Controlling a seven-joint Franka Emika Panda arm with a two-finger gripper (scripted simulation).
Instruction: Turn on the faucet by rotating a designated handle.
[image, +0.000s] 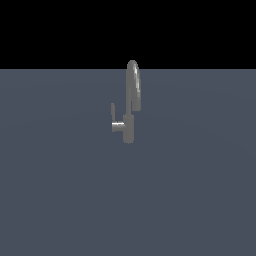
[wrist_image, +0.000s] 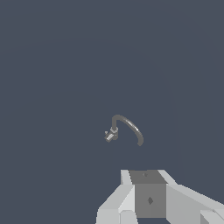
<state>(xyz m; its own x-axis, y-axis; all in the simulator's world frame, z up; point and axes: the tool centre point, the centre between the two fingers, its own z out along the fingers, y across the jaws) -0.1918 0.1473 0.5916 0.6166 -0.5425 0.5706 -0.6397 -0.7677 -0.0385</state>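
The faucet (image: 129, 127) is a small shiny grey tap standing on the flat grey floor, with a tall arched spout (image: 134, 85). The handle (image: 114, 121) is a thin L-shaped lever: a short stub on the exterior view's left of the body, ending in a slim upright bar. My gripper does not show in the exterior view. In the wrist view the faucet (wrist_image: 127, 125) is small and far off, seen from above, with the handle (wrist_image: 109, 136) beside its body. Only white and grey parts of my gripper (wrist_image: 146, 175) show at the frame edge, well apart from the faucet.
A plain grey-blue floor (image: 60, 190) spreads around the faucet in all directions, under a black background (image: 60, 30). No other objects show.
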